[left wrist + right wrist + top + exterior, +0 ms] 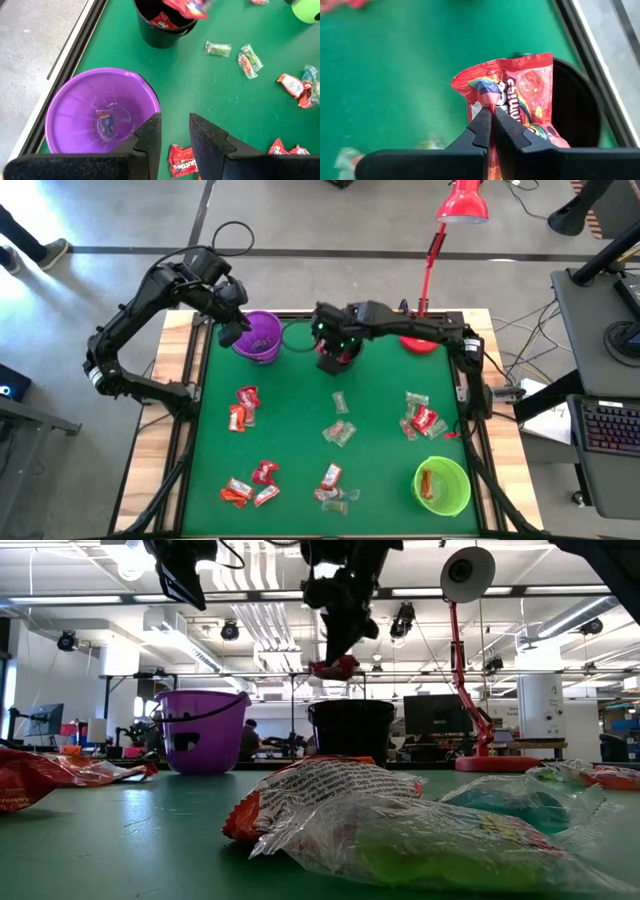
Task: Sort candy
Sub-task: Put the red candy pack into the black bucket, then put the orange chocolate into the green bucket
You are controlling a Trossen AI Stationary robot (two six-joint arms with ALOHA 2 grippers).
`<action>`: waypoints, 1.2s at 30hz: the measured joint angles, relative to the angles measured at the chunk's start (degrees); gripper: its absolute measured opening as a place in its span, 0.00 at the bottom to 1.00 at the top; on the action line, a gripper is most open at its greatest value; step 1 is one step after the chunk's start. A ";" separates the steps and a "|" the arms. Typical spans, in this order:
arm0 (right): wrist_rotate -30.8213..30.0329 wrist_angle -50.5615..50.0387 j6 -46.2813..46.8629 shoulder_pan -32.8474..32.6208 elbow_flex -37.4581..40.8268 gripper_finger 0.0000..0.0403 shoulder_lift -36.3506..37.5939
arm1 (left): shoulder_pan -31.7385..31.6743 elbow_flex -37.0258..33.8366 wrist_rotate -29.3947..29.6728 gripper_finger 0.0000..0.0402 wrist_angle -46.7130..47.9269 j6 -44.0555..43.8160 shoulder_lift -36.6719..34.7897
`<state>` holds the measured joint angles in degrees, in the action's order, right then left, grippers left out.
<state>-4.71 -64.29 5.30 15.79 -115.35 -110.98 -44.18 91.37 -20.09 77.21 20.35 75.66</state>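
- I am in the drop-off step: my right claw (492, 125) hangs above the round black plastic cup (340, 360) at the far middle of the green tabletop (300, 440), its fingers pressed together on a shiny red wrapped candy packet (520, 95).
- In the low view that packet (335, 667) dangles just over the black cup's rim, not touching it. The left wrist view shows one red packet already lying inside this cup.
- The held packet is flat and rectangular. I pinch it at one edge, and its long axis runs out ahead of my fingers, with the printed face toward my wrist camera and the free end over the cup mouth.
- My judgement of the next move: spread the right claw so the packet falls straight in. It should be centred over the opening first, since a flat wrapper could catch on the rim.
- My left claw (175, 145) hovers beside the round purple plastic cup (260, 337), its fingers a little apart and holding nothing; one dark blue wrapped sweet lies in that cup's bottom.
- Many red and pale-green candies are scattered on the tabletop, and a lime-green cup (442, 485) stands at the near right corner, so sorting looks far from finished.
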 joint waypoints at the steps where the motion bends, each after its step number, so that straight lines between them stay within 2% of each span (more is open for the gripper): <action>1: 0.00 -0.04 -0.17 0.83 0.26 0.02 0.00 | 0.00 0.00 -0.01 0.20 0.00 0.03 0.00; 5: 0.96 -0.35 -0.29 3.70 1.53 0.02 0.00 | 0.01 -0.02 -0.01 0.20 0.00 0.12 0.00; 11: 5.57 -0.11 -1.20 6.18 4.40 0.02 0.00 | 0.01 -0.01 -0.01 0.20 0.00 0.14 0.00; 18: 5.73 0.19 0.60 6.60 6.91 0.03 0.00 | 0.01 -0.02 -0.01 0.20 0.02 0.16 0.00; 24: 5.36 0.26 0.77 6.62 6.91 0.11 0.00 | 0.01 0.00 -0.01 0.20 0.26 1.02 0.00; 29: 1.68 -0.20 3.75 6.56 6.67 0.21 0.00 | 0.00 -0.02 -0.01 0.20 1.75 1.25 0.00; 36: 1.89 -1.18 7.32 6.04 1.62 0.27 0.09 | 1.43 -0.02 -0.01 0.20 7.15 -0.67 -1.20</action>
<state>-2.82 -65.47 12.61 21.83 -113.73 -110.89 -42.74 91.35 -20.10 84.36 19.68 74.45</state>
